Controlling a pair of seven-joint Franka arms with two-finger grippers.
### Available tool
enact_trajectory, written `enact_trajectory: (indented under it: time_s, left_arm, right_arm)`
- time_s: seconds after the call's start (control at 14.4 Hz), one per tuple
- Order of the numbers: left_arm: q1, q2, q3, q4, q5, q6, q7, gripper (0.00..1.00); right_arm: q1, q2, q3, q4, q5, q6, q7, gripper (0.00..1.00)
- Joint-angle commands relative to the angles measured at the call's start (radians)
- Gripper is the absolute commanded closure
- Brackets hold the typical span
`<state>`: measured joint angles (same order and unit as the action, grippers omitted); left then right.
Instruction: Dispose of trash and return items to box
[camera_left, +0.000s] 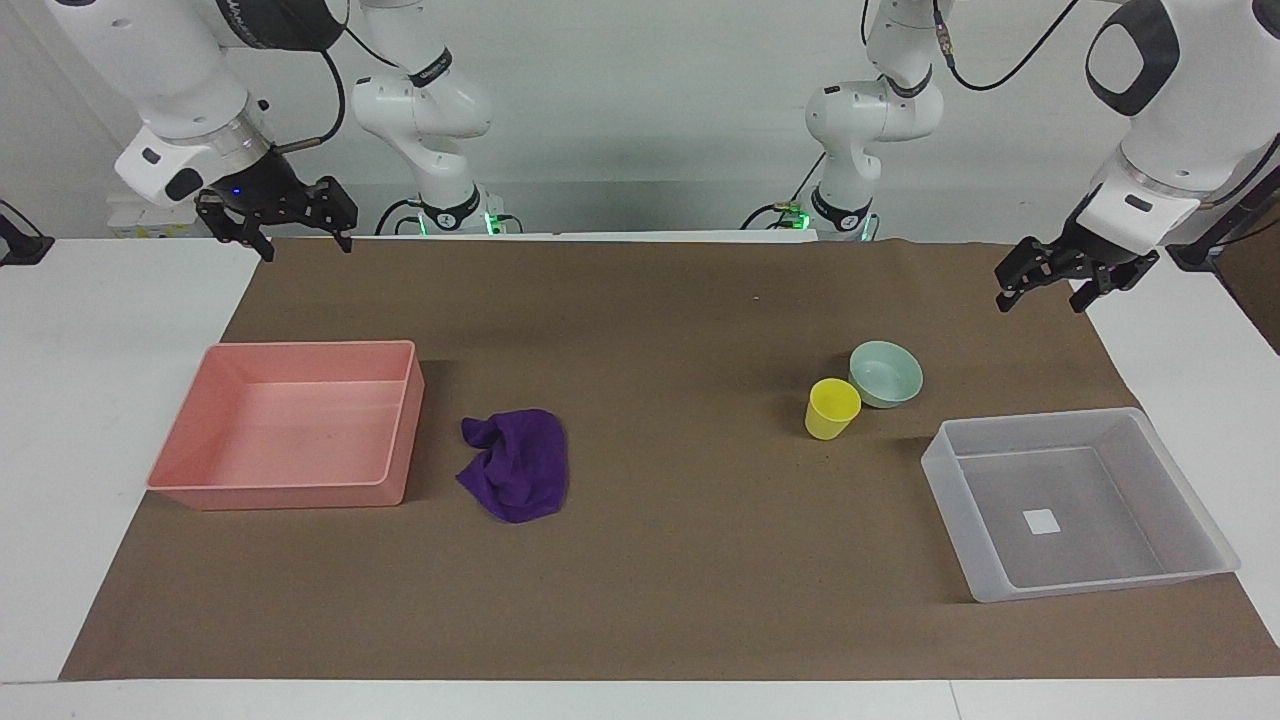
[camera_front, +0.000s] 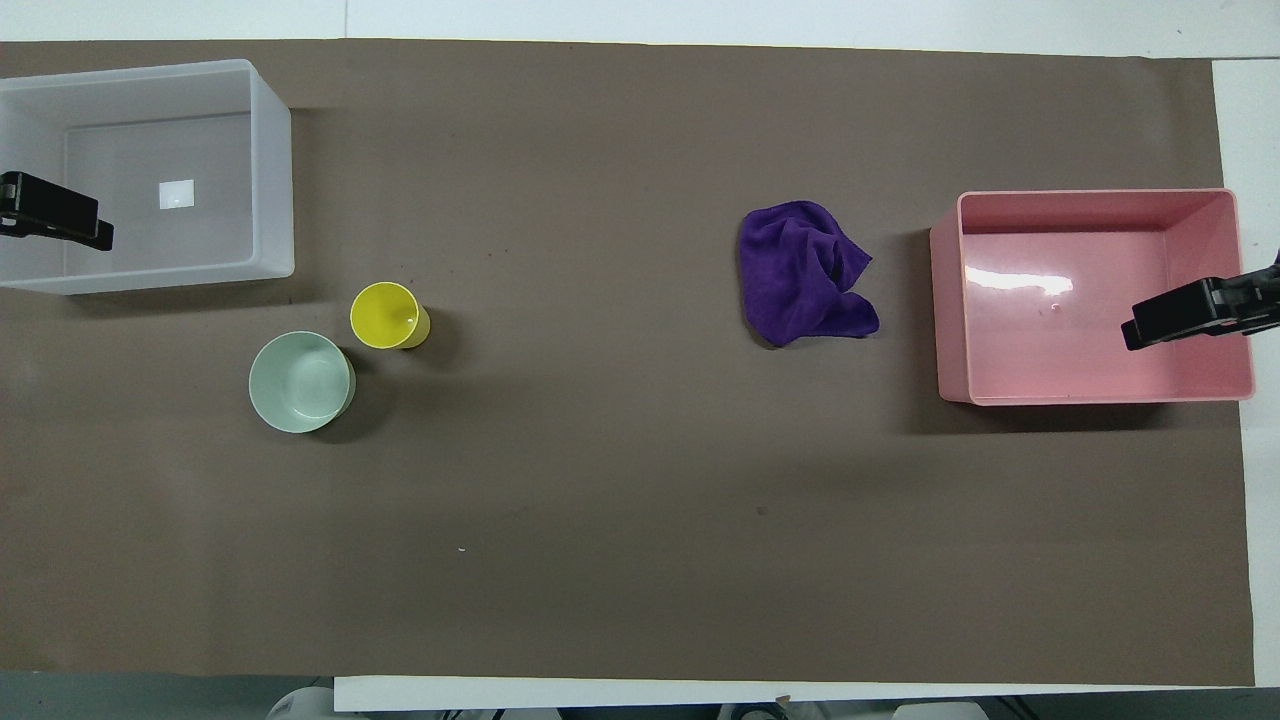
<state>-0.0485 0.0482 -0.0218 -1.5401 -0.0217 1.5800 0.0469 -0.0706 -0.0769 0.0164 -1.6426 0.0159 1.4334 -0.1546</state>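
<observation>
In the facing view we are looking at a brown paper-like mat (camera_left: 680, 600) covering a white table (camera_left: 90, 330). At mid-left of the frame a crumpled purple rag (camera_left: 518, 464), soft and wrinkled, is lying just beside a pink tray (camera_left: 390, 480) with smooth opaque walls. At lower right a translucent grey-white box (camera_left: 945, 470) is showing a small blank white sticker (camera_left: 1041, 521) on its floor. Just above and left of it a yellow cup (camera_left: 831, 409) is standing upright, close beside a round mint bowl (camera_left: 886, 374). At upper left the right gripper (camera_left: 300, 235) is hanging in the air, fingers spread and holding nothing; at upper right the left gripper (camera_left: 1037, 290) is hanging likewise, released and empty. Both arms are waiting, their upper links cut off by the frame.

In the overhead view we are seeing only black gripper tips: the left gripper (camera_front: 55, 212) at the left edge over the box (camera_front: 280, 150), the right gripper (camera_front: 1190, 312) at the right edge over the tray (camera_front: 945, 300). The rag (camera_front: 803, 272) is lying at centre right, the cup (camera_front: 386, 315) and bowl (camera_front: 300, 382) at centre left. No writing is readable.
</observation>
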Motion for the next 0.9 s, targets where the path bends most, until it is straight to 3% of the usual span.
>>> enact_trajectory:
  time_s: [0.0,0.49,0.83]
  left_arm:
    - [-0.008,-0.002,0.006,0.009,-0.001,-0.017,0.010,0.00]
    - [-0.011,-0.037,0.005,-0.070,0.000,0.003,-0.016,0.00]
    - [-0.013,-0.050,0.005,-0.089,0.000,0.006,-0.027,0.00]
  right_arm:
    - [-0.005,-0.006,0.002,-0.010,0.012,0.013,0.004,0.01]
    - [-0.003,-0.004,0.002,-0.026,0.012,0.091,0.006,0.00]
    - [0.031,0.080,0.005,-0.031,0.065,0.171,0.009,0.00]
